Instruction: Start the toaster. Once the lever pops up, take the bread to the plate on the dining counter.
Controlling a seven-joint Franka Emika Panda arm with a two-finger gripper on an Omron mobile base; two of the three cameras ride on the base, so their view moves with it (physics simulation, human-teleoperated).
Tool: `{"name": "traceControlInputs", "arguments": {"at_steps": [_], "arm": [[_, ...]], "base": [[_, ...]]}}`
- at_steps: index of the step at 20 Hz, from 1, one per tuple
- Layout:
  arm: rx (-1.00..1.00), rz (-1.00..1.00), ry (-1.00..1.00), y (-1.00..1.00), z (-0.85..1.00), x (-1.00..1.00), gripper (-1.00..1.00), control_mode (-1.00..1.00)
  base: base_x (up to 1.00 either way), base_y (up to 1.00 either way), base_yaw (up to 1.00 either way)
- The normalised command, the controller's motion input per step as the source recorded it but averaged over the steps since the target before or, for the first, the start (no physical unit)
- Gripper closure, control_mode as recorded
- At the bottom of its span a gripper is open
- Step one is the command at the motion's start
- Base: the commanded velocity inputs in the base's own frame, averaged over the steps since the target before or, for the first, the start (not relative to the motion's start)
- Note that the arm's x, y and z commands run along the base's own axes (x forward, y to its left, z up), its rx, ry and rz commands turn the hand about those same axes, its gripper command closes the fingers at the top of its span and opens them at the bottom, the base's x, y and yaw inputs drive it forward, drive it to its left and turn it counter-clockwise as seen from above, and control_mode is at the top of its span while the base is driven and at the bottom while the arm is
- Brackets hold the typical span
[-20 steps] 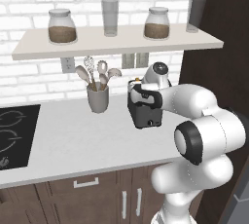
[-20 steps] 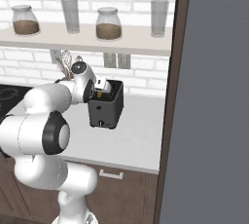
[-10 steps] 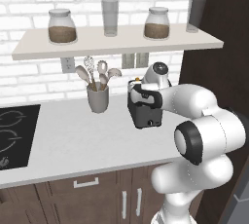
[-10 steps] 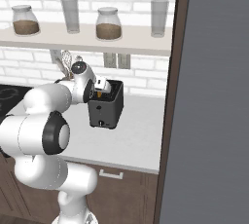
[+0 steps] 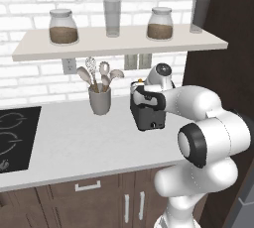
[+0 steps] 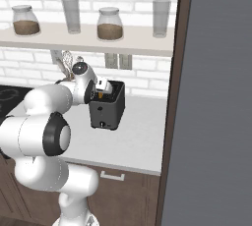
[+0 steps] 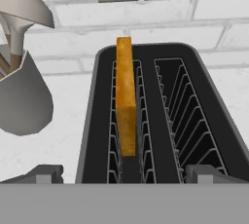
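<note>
The dark toaster [image 5: 149, 118] [image 6: 108, 113] stands on the white worktop near the brick wall. In the hand view I look straight down onto the toaster [image 7: 148, 121]. One slice of bread [image 7: 125, 96] stands on edge in its left slot, rising above the grille, and the right slot holds nothing. My gripper [image 7: 124, 175] [image 5: 145, 97] [image 6: 101, 90] hovers just over the toaster's top, open wide, its fingertips [image 7: 46, 173] to either side and holding nothing. An orange bit of bread [image 6: 100, 94] peeks out by the hand. The plate and the dining counter are out of view.
A grey utensil cup [image 5: 100, 100] [image 7: 22, 96] with spoons stands just left of the toaster. Above hangs a shelf [image 5: 119, 43] with jars and glasses. A black cooktop [image 5: 12, 138] lies far left. A tall dark panel [image 6: 216, 97] closes the right side.
</note>
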Motion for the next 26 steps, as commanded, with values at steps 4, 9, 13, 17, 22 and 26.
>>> {"name": "traceControlInputs", "arguments": {"at_steps": [4, 9, 13, 17, 22, 26], "arm": [[0.0, 0.0, 0.0, 0.0, 0.0, 0.0, -1.0, -1.0], [0.0, 0.0, 0.0, 0.0, 0.0, 0.0, -1.0, -1.0], [0.0, 0.0, 0.0, 0.0, 0.0, 0.0, -1.0, -1.0], [0.0, 0.0, 0.0, 0.0, 0.0, 0.0, -1.0, -1.0], [0.0, 0.0, 0.0, 0.0, -0.02, 0.0, -1.0, -1.0], [0.0, 0.0, 0.0, 0.0, -0.06, 0.0, -1.0, -1.0]], "base": [[0.0, 0.0, 0.0], [0.0, 0.0, 0.0], [0.0, 0.0, 0.0], [0.0, 0.0, 0.0], [0.0, 0.0, 0.0], [0.0, 0.0, 0.0]]}}
